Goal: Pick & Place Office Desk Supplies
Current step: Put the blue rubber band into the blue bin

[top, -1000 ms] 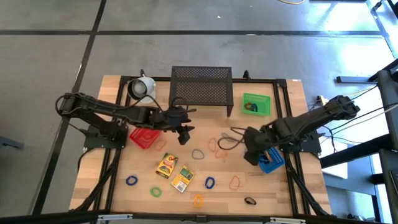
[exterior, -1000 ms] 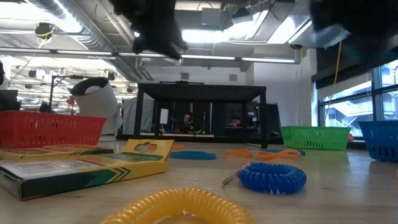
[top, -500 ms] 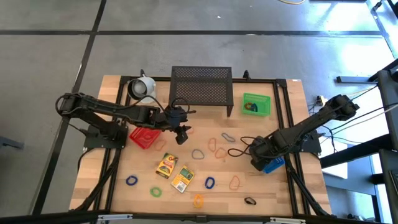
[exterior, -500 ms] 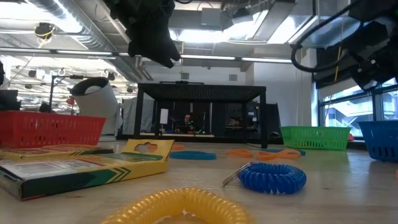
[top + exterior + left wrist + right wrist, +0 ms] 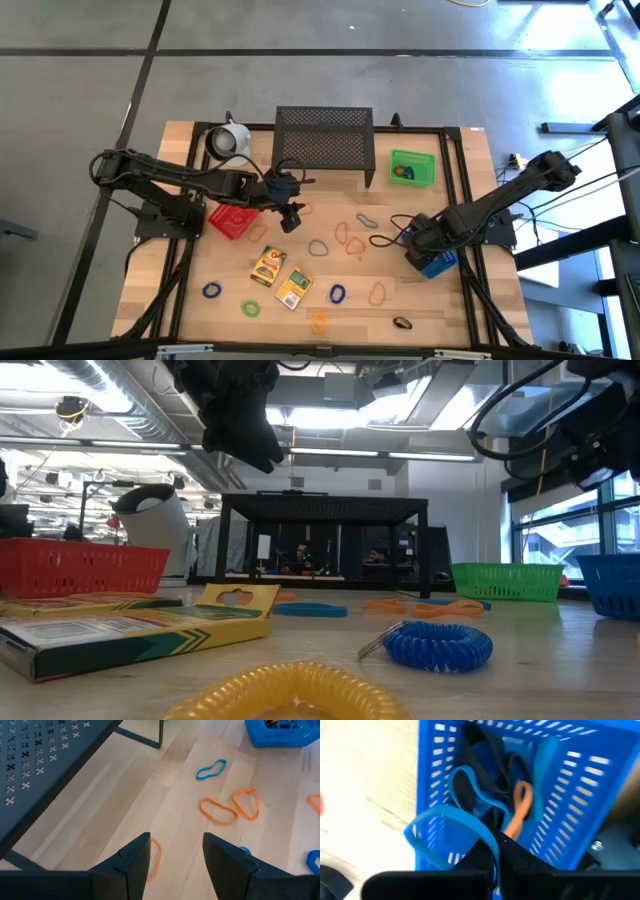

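Office supplies lie scattered over the wooden table [image 5: 190, 300], between the two arms and toward its near edge. Largest are two yellow printed packets [image 5: 267, 265], side by side left of centre, each with its long axis running near-to-far and tilted a little to the right at the far end. Around them lie thin loops: orange ones [image 5: 341, 234] at the middle, a blue one [image 5: 337, 294] and a green one [image 5: 250, 309] nearer, a grey one [image 5: 318, 247] between.

Right pincer [image 5: 495, 851] hangs over the blue bin [image 5: 437, 262] at the table's right side, clenched on a blue loop [image 5: 455, 827] that dangles above the bin's mouth; more bands lie inside.

Left pincer [image 5: 291, 216] hovers above the table just in front of the black mesh stand [image 5: 324, 140], fingers [image 5: 132, 860] spread apart and holding nothing, an orange loop [image 5: 156, 856] on the wood below them.
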Robot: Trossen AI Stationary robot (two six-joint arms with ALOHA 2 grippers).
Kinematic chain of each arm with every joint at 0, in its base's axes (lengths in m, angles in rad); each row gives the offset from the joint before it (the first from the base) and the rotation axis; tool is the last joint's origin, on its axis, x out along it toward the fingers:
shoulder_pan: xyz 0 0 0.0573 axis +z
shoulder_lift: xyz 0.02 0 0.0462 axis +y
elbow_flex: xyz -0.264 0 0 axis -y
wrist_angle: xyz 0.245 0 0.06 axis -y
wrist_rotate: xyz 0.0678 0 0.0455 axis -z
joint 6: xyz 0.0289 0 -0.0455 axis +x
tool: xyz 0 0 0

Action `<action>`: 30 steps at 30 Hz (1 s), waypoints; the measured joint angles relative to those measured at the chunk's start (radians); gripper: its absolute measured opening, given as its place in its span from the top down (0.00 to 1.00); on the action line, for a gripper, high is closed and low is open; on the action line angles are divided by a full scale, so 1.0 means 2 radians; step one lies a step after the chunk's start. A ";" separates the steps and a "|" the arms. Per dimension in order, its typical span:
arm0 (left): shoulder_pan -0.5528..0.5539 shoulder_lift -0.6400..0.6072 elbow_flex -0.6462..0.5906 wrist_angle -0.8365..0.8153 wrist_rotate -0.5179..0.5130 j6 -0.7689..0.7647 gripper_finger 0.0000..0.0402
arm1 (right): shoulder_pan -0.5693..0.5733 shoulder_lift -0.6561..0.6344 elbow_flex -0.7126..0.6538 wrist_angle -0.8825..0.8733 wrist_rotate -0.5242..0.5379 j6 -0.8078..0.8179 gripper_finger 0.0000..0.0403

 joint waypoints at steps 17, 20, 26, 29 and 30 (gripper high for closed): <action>0.000 0.006 -0.004 -0.002 -0.015 -0.007 0.56 | 0.000 0.009 0.000 0.008 0.076 0.052 0.96; 0.000 0.015 -0.003 -0.007 -0.014 0.006 0.56 | 0.000 0.009 0.000 0.008 0.069 0.052 0.90; -0.001 0.049 -0.004 -0.023 0.009 0.051 0.56 | 0.000 0.009 0.000 0.008 0.069 0.052 0.75; -0.001 0.071 -0.004 -0.020 0.034 0.066 0.56 | 0.000 0.009 0.000 0.008 0.068 0.051 0.65; -0.001 0.079 -0.004 -0.015 0.043 0.068 0.56 | 0.000 0.009 0.000 0.008 0.068 0.051 0.62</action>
